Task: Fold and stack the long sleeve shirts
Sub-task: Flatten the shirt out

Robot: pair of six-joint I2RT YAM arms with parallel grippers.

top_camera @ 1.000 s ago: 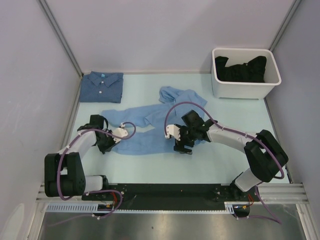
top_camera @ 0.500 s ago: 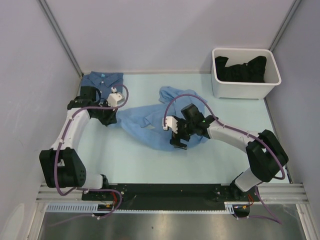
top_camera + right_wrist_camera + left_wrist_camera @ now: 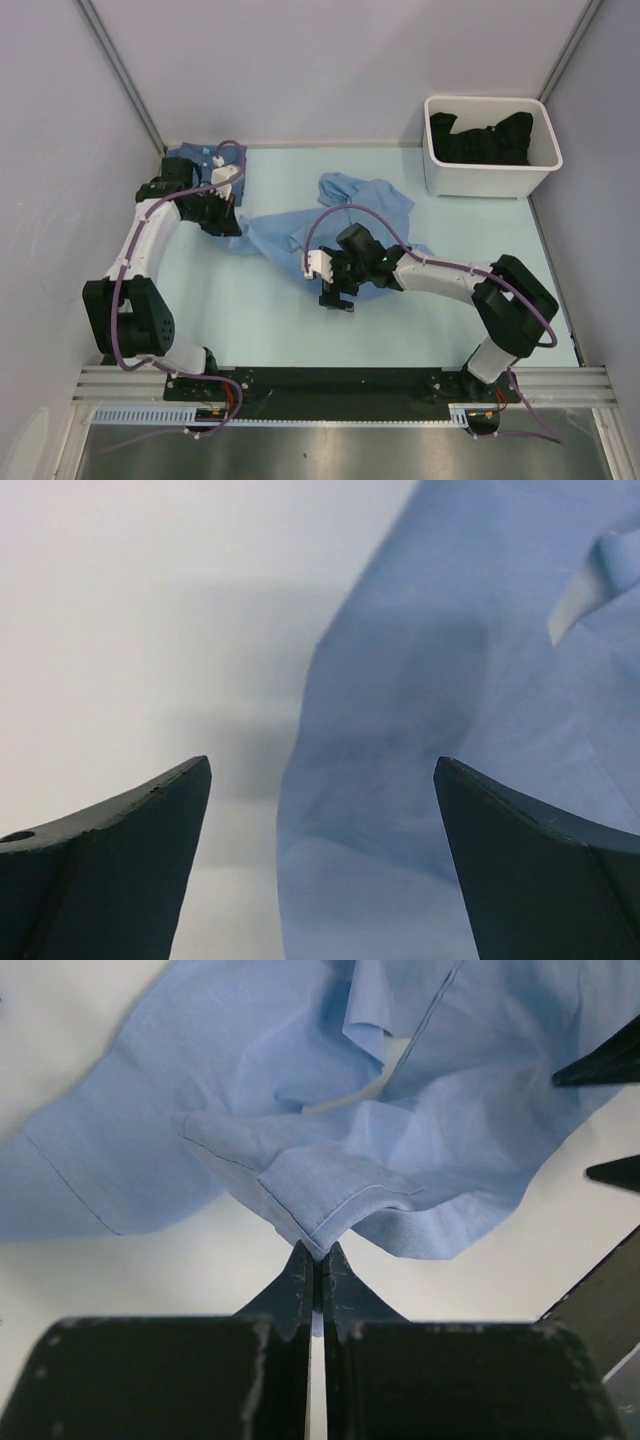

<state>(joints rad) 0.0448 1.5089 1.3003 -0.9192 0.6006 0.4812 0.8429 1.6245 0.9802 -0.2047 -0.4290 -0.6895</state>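
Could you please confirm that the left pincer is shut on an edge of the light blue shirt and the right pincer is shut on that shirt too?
Not quite: the right pincer is open, its jaws spread wide and gripping nothing, as the right wrist view shows. The left pincer is indeed shut on an edge of the light blue shirt.

A fixed camera sits high behind me and looks down and forward over the whole table [image 3: 270, 320], far enough back to take in the full working area. The camera on my left wrist looks out along my left gripper [image 3: 318, 1258], very near the light blue shirt [image 3: 200, 1090] that fills most of its frame. My right wrist camera looks past my right gripper [image 3: 320, 770], equally close, half onto bare tabletop and half onto that same shirt, which all three views share.
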